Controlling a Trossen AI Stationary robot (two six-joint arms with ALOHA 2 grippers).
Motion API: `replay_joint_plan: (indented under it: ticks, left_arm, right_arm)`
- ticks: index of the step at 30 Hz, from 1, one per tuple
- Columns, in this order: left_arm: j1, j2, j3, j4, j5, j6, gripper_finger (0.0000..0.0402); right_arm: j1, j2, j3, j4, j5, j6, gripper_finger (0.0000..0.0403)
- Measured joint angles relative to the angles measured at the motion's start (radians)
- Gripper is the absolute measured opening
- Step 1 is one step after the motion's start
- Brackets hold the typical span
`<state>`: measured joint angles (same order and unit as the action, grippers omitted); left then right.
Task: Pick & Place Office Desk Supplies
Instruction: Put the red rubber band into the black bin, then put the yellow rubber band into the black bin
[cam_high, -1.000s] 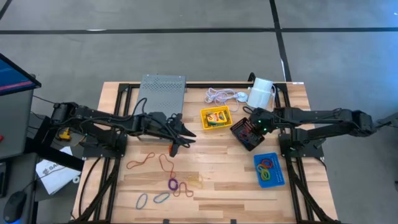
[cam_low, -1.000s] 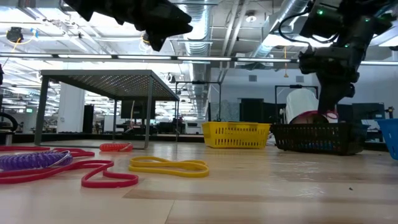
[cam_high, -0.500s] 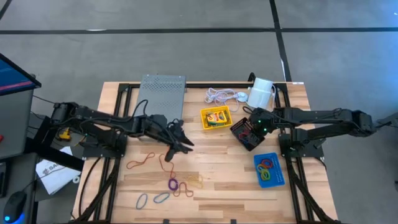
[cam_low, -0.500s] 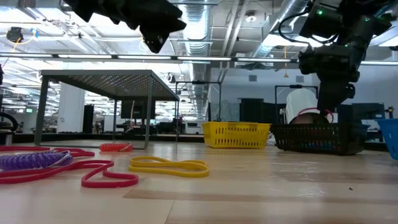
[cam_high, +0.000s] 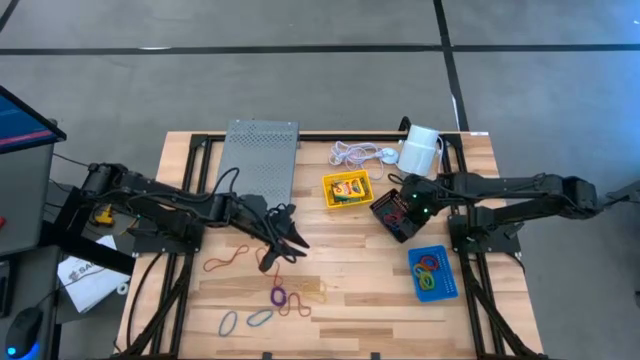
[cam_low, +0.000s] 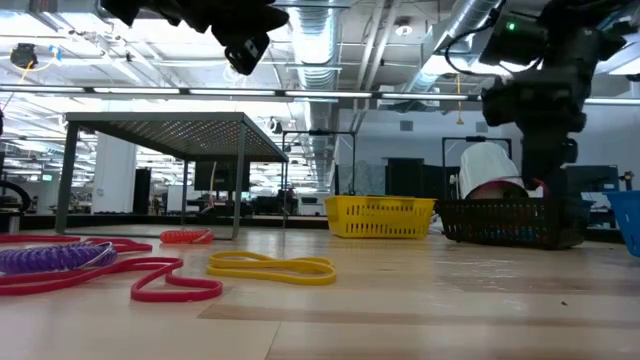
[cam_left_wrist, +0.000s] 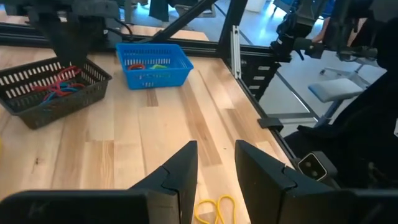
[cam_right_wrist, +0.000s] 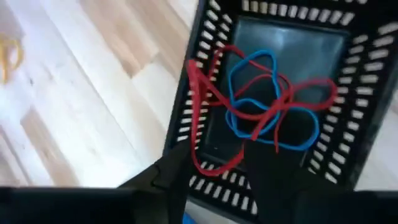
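My left gripper (cam_high: 291, 243) (cam_left_wrist: 216, 169) hangs open above the table's middle, over loose rubber bands: red ones (cam_high: 228, 258), a purple one (cam_high: 279, 296) and a yellow one (cam_left_wrist: 214, 207) below its fingertips. My right gripper (cam_high: 404, 207) (cam_right_wrist: 214, 180) is open, pointing down over the black mesh tray (cam_high: 398, 215). Red and blue rubber bands (cam_right_wrist: 267, 102) lie in that tray. One red band (cam_right_wrist: 198, 93) drapes over the tray's wall, its lower loop showing between my fingers. The yellow tray (cam_high: 346, 189) holds a crayon box. The blue tray (cam_high: 433, 272) holds several bands.
A grey perforated stand (cam_high: 260, 150) is at the far left of the table. A coiled white cord (cam_high: 354, 153) and a white cylinder (cam_high: 420, 148) are at the far edge. More loose bands (cam_high: 245, 320) lie near the front edge.
My left gripper has swung toward the table's near edge, above the loose bands, staying open. My right gripper has turned a little over the black tray.
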<state>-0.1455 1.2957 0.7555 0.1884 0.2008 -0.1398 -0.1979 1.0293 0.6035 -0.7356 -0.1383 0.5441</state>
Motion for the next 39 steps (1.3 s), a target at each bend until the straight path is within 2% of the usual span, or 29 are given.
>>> replay_joint_plan:
  ticks: [7, 14, 17, 20, 24, 26, 28, 32, 35, 39]
  left_arm:
    - [0.0, 0.0, 0.0, -0.009, 0.0, 0.0, 0.0104]
    - [0.0, 0.0, 0.0, -0.017, 0.0, 0.0, 0.0104]
    - [0.0, 0.0, 0.0, -0.021, 0.0, 0.0, 0.0104]
    - [0.0, 0.0, 0.0, -0.033, 0.0, 0.0, 0.0104]
    - [0.001, 0.0, 0.0, -0.033, 0.0, -0.007, 0.0104]
    - [0.001, 0.0, 0.0, -0.033, 0.0, -0.007, 0.0104]
    - [0.001, 0.0, 0.0, -0.033, 0.0, -0.007, 0.0104]
    - [0.001, 0.0, 0.0, -0.034, 0.0, -0.007, 0.0104]
    - [0.001, 0.0, 0.0, -0.035, 0.0, -0.007, 0.0104]
    - [0.001, 0.0, 0.0, -0.036, 0.0, -0.024, 0.0104]
  right_arm:
    - [-0.013, 0.012, -0.001, 0.007, 0.012, -0.001, 0.0129]
    - [-0.055, 0.005, -0.001, 0.144, -0.124, -0.043, 0.0128]
    - [-0.082, 0.006, -0.001, 0.141, -0.127, -0.043, 0.0127]
    - [-0.111, 0.007, -0.001, 0.115, -0.072, -0.027, 0.0127]
    - [-0.124, 0.005, -0.003, 0.187, -0.196, -0.055, 0.0127]
    - [-0.137, 0.005, -0.003, 0.2, -0.189, -0.054, 0.0127]
    - [-0.158, 0.019, -0.003, 0.187, -0.165, -0.058, 0.0127]
    - [-0.193, 0.057, -0.003, 0.205, -0.216, -0.081, 0.0127]
    - [-0.233, 0.109, -0.004, 0.188, -0.198, -0.099, 0.0127]
    - [-0.244, 0.158, -0.004, 0.26, -0.211, -0.134, 0.0127]
